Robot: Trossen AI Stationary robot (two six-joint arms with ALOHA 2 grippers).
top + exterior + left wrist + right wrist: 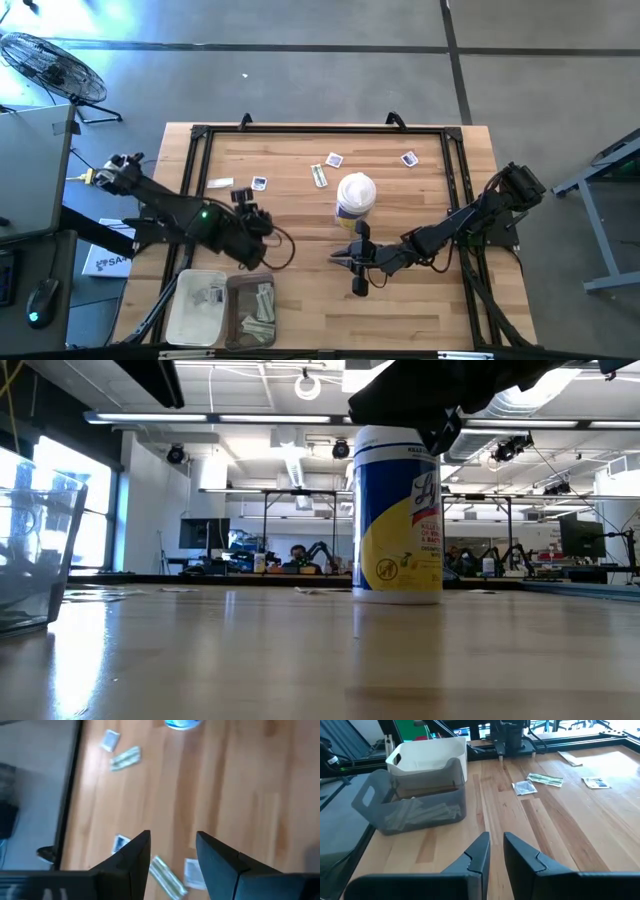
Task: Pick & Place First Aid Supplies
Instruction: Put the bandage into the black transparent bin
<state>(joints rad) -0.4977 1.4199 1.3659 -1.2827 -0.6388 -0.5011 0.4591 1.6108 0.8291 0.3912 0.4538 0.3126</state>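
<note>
Wooden table sat on a grey floor. Left gripper hovered left of centre, fingers apart and empty. Right gripper hung below the canister, fingers nearly together, nothing between them. Packets lay scattered along the top (more sat in the two bins, lower left).

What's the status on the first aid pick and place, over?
Left end effector open, empty, above table. Right end effector empty, near-closed. Loose packets along far edge; some already in bins. Wipes canister stands mid-table.
</note>
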